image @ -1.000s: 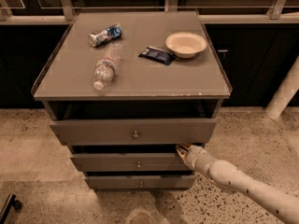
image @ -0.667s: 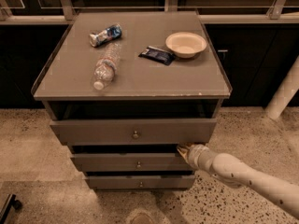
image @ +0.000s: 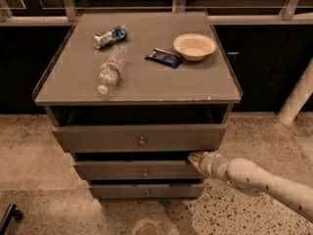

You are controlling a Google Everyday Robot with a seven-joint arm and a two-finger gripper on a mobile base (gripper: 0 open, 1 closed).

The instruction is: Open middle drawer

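The middle drawer [image: 132, 171] is the grey-brown shallow one, second of three in the cabinet, with a small round metal knob [image: 145, 173] at its centre. Its front stands out a little beyond the bottom drawer's front. My gripper [image: 194, 157] comes in from the lower right on a white arm [image: 259, 180]. It is at the right end of the middle drawer's top edge, just under the top drawer.
The top drawer [image: 139, 137] has a taller front and stands out furthest; the bottom drawer [image: 146, 191] is lowest. On the cabinet top lie a plastic bottle [image: 109, 70], a crushed can [image: 109, 36], a dark packet [image: 165, 58] and a pale bowl [image: 194, 45]. Speckled floor surrounds the cabinet.
The gripper stays at the right end of the middle drawer's top edge. The arm has shifted only slightly.
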